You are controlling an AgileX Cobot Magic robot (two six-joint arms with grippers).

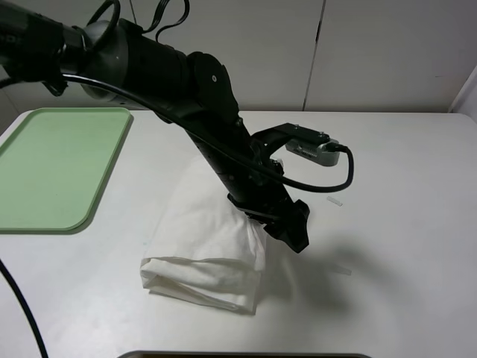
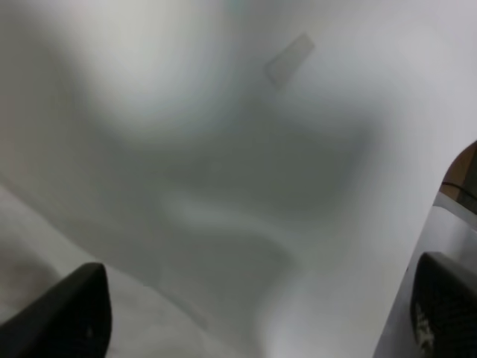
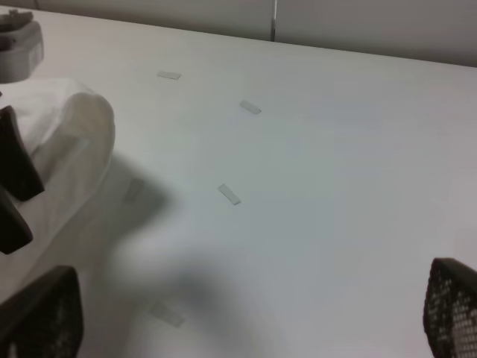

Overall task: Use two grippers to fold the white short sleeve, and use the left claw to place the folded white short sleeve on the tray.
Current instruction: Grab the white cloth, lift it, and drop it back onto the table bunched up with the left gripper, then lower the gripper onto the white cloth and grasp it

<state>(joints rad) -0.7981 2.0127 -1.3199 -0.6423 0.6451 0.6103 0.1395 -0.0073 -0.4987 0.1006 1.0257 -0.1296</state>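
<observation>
Open tabletop around the white short sleeve, with 1 arm slanting over it

The white short sleeve (image 1: pixel 205 253) lies bunched in a folded heap mid-tabletop (image 1: pixel 402 224), and the left arm (image 1: pixel 216 127) slants down across its far side to the left claw (image 1: pixel 287 227) at its right edge, blocking any path from above there. Left of the cloth, bare tabletop runs to the tray (image 1: pixel 56 168), whose surface is unoccupied behind a low rim. Right of the cloth the tabletop lies open, marked only by flat tape strips (image 3: pixel 229 195). The right gripper (image 3: pixel 246 321) hangs over that open stretch, fingers (image 3: pixel 451 306) spread wide, well apart from the cloth.
</observation>
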